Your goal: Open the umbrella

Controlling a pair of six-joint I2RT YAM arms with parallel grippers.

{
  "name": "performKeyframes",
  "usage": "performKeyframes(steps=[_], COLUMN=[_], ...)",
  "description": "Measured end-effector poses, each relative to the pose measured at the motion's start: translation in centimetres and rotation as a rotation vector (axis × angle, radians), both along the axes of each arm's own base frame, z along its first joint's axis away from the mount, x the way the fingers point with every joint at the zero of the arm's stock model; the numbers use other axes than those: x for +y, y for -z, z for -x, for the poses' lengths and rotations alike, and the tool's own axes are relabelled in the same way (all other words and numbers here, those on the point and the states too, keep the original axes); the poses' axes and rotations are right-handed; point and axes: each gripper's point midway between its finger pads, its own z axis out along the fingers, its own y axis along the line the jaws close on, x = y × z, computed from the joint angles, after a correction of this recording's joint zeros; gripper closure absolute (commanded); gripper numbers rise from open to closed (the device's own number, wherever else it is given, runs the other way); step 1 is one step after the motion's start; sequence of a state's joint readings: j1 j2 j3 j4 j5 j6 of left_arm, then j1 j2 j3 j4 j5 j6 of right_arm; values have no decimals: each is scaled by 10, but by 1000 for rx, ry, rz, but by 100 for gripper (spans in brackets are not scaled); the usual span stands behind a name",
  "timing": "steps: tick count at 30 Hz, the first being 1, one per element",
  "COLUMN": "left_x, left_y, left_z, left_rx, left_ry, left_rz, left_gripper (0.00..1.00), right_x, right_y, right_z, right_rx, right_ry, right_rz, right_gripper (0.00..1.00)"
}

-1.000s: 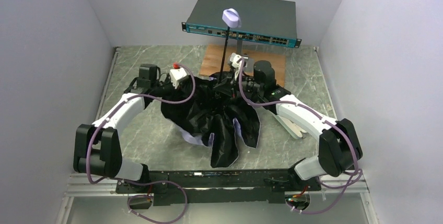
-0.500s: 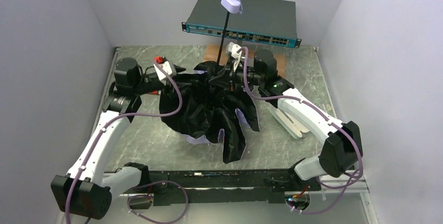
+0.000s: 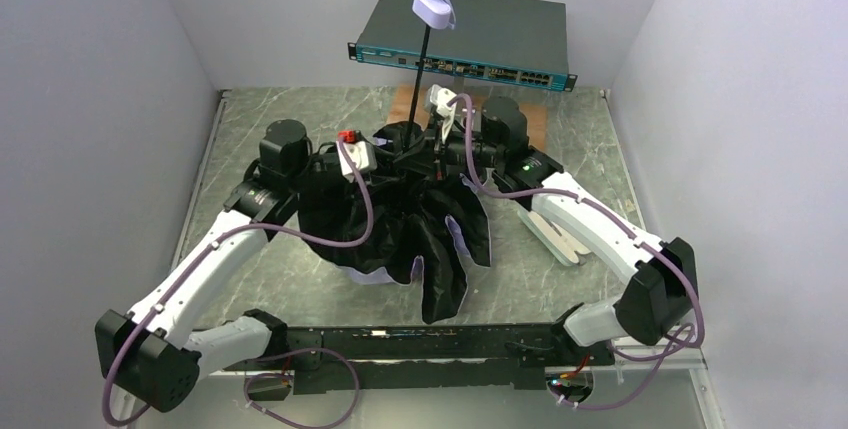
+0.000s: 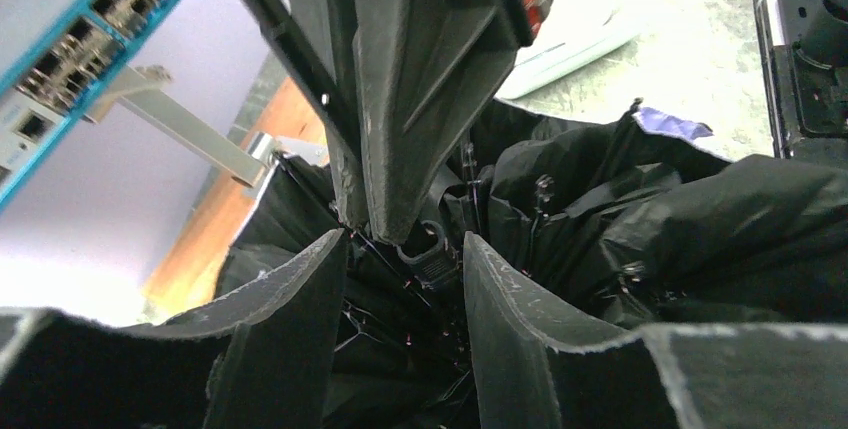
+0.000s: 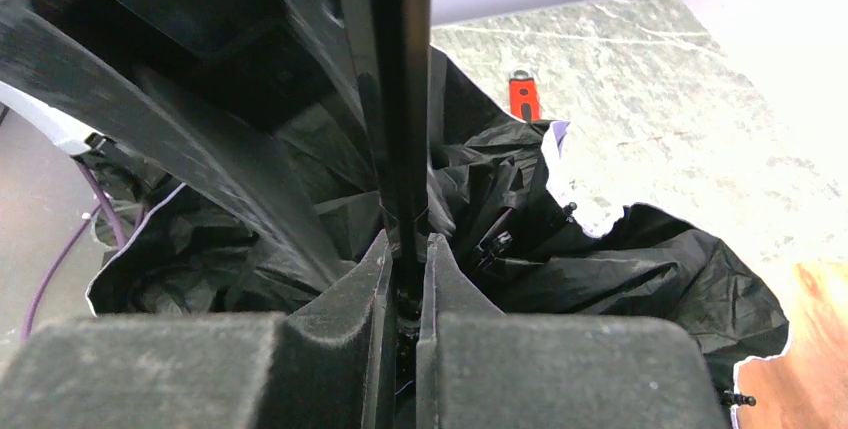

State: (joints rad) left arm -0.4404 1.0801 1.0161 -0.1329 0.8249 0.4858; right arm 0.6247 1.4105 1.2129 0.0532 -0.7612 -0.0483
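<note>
The right hand (image 5: pixel 404 271) clamps the shaft (image 5: pixel 400 99) of the umbrella (image 3: pixel 425 239), the left hand (image 4: pixel 405 249) open just beside its crumpled canopy (image 4: pixel 700 209).

Top external: fixed high behind both arm bases, tilted down, far enough to take in the whole table (image 3: pixel 250 119).
Left wrist: very close, looking past its own fingers (image 4: pixel 290 329) into the umbrella (image 4: pixel 620 209), toward the rack unit (image 4: pixel 80 9).
Right wrist: equally close (fingers (image 5: pixel 345 304) fill the lower edge), facing across the table.
Shared: umbrella, table.
</note>
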Motion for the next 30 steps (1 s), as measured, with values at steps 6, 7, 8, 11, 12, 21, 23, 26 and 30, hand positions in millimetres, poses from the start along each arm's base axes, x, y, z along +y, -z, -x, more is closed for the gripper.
performKeyframes(steps=[6,7,8,11,12,21,23,26,30], left_x=[-10,-11,-13,-16,-15,-5,-3,1,10], left_y=[20,22,22,27,30,65,64,63,64], left_z=[-14,-15,-15,-21,-23,-43,-45,-49,-52], left_rx=[70,74,73,88,91,173,174,176,178], left_ry=[-47,-49,-51,-68,-77,-211,-221,-230,-219], left_rz=[15,15,20,27,23,-6,0,9,13], left_gripper=[51,49,44,3,1,0,0,0,0], right_x=[-1,-1,-1,-1,-1,0,0,-1,-4], right_y=[-16,-18,-18,-20,-22,-52,-54,-55,-58], right_z=[8,8,7,6,7,8,7,5,0], right_rx=[-27,-29,-28,-15,-9,-18,-17,-13,-5], right_ry=[9,13,19,31,32,37,42,57,85], right_rz=[-24,-27,-29,-35,-39,-87,-89,-91,-92], right_gripper=[100,100,100,100,100,100,100,100,100])
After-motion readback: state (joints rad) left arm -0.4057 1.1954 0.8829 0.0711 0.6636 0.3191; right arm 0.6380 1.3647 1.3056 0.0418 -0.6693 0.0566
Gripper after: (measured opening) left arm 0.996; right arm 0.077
